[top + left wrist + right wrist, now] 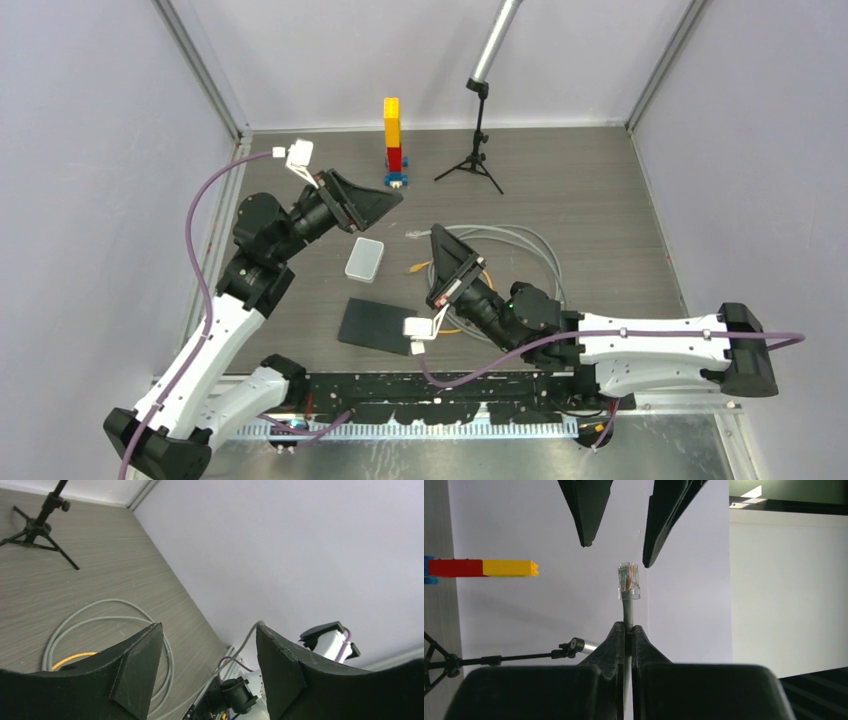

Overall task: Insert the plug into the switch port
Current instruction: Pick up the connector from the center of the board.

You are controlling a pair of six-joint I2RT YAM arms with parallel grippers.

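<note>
My right gripper (625,628) is shut on a grey cable just behind its clear plug (628,581), which sticks out past the fingertips. From above, the plug (418,233) hangs over the table ahead of the right gripper (438,238). The small white box (365,258) lies flat on the table to the plug's left; I cannot make out its switch port. My left gripper (386,204) hovers open above the box with nothing between its fingers (136,672). Its two fingertips (585,515) show just beyond the plug in the right wrist view.
A black pad (378,325) lies near the front. The grey cable coils (530,250) beside an orange wire (455,268) at centre right. A yellow-red block tower (392,135) and a small tripod (476,155) stand at the back.
</note>
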